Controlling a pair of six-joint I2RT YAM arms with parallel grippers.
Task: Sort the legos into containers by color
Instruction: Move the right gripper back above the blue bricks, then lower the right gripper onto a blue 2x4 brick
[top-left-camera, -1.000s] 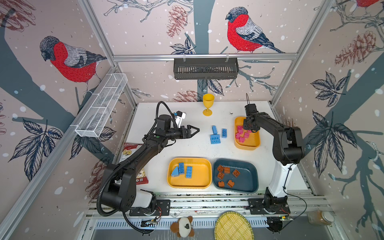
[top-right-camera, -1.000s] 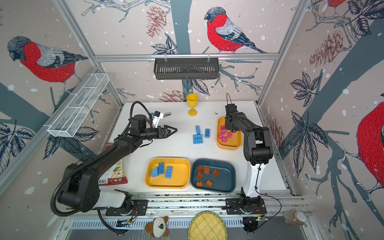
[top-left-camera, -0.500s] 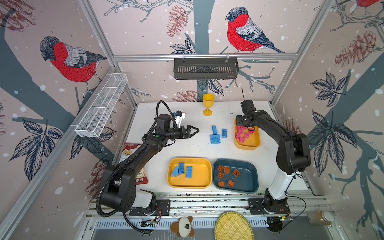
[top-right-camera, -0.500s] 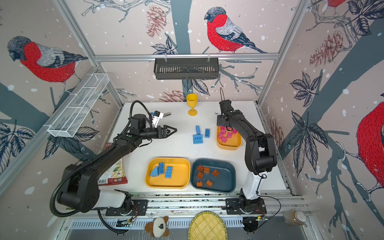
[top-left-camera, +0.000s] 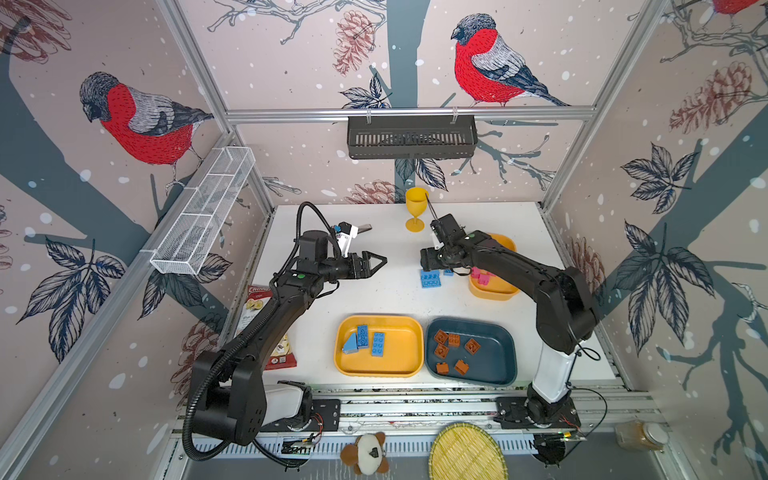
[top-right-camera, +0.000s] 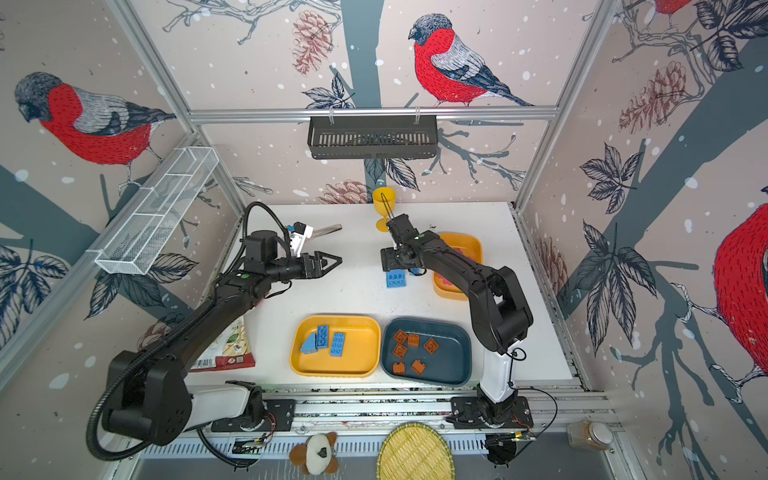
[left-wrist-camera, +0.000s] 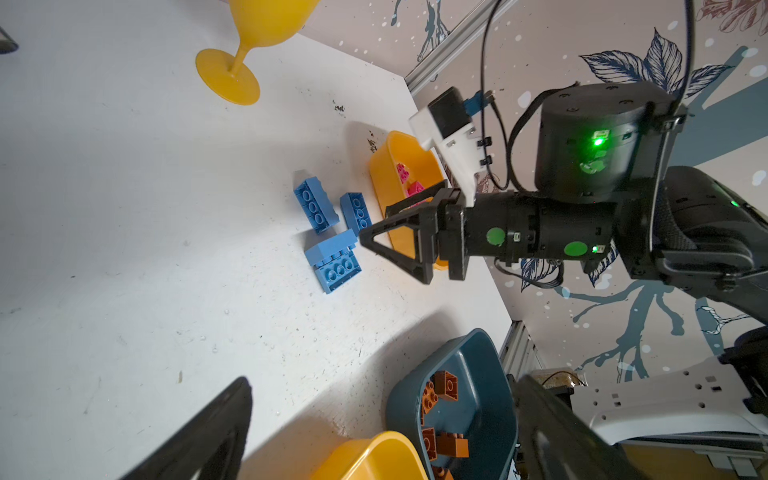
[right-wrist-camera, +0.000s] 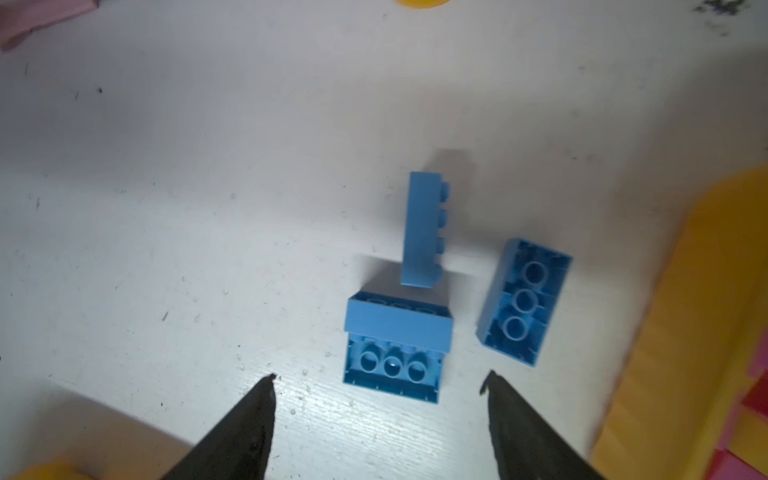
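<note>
Three blue legos (right-wrist-camera: 395, 353) lie loose on the white table, one on its edge (right-wrist-camera: 422, 232) and one studs down (right-wrist-camera: 523, 301); in a top view they are a cluster (top-left-camera: 430, 278). My right gripper (right-wrist-camera: 380, 380) hovers just above them, open and empty, seen also in both top views (top-left-camera: 428, 259) (top-right-camera: 388, 262). My left gripper (top-left-camera: 380, 262) hangs open and empty to their left. The larger yellow container (top-left-camera: 399, 353) holds three blue legos (top-left-camera: 368, 338). Several brown-orange legos (top-left-camera: 453, 340) are in the teal container (top-left-camera: 494, 357). Pink legos (top-left-camera: 480, 276) sit in the smaller yellow container (top-left-camera: 496, 293).
A yellow goblet (top-left-camera: 415, 208) stands at the back middle. A snack packet (top-left-camera: 266, 307) lies at the table's left edge under the left arm. A grey-bladed tool (top-left-camera: 365, 227) lies back left. A black basket (top-left-camera: 411, 137) and a white mesh basket (top-left-camera: 203, 220) hang on the walls.
My right gripper has moved left from over the smaller yellow container to above the loose blue legos, and its jaws have spread wider. The left arm has moved a little to the left.
</note>
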